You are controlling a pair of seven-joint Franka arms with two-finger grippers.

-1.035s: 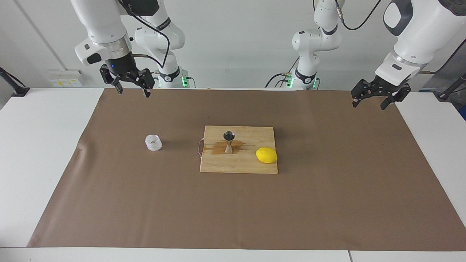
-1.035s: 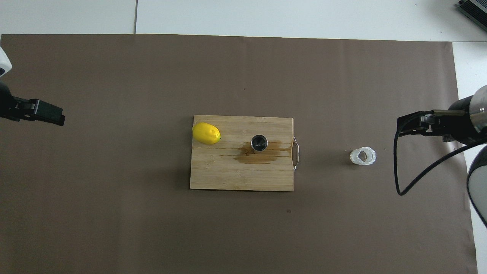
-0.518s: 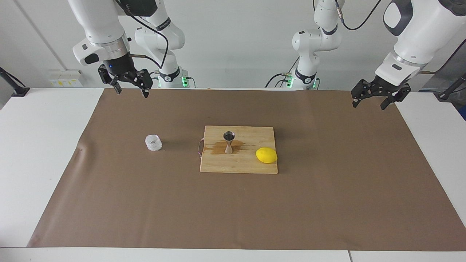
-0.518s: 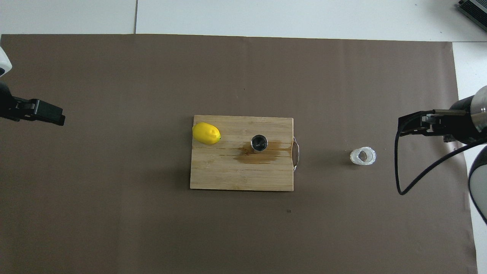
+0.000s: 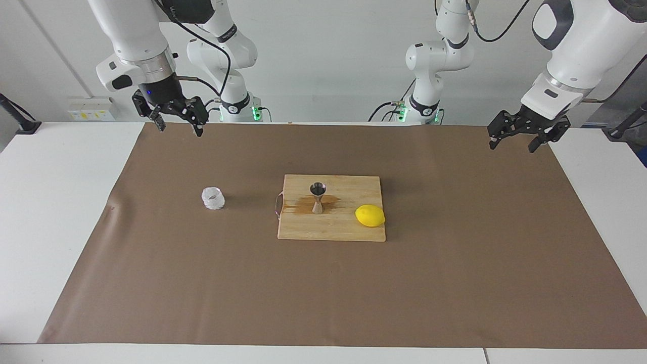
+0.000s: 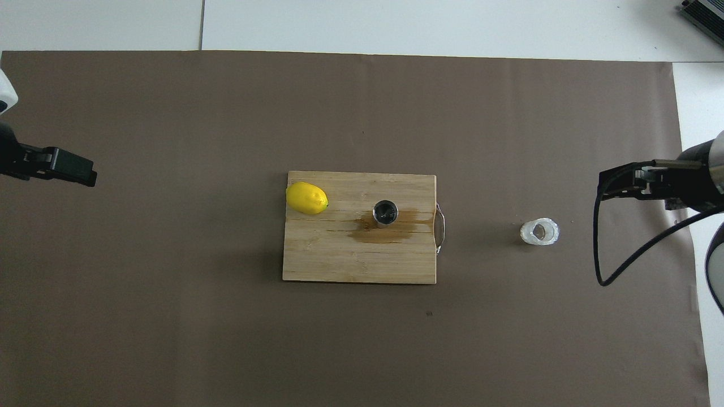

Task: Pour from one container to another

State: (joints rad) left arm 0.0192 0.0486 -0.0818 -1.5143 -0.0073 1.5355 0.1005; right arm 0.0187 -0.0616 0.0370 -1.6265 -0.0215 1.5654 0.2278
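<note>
Tumbler point(image 5: 213, 198): upright on the brown mat, toward the right arm's end of the desk.
Jigger point(image 5: 318, 197): on the cutting board point(image 5: 354, 230) – in a brown puddle.
Right gripper point(image 5: 176, 117): wide, empty, raised above the mat's edge.
Left gripper point(image 5: 517, 136): wide, empty, waiting.
Risk: narrow jigger mouth – a fast tip likely spills more.

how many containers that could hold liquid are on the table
2: a small clear frosty glass tumbler on the brown mat toward the right arm's end, and a shiny steel hourglass jigger upright on the wooden cutting board. None seem hidden.
</note>
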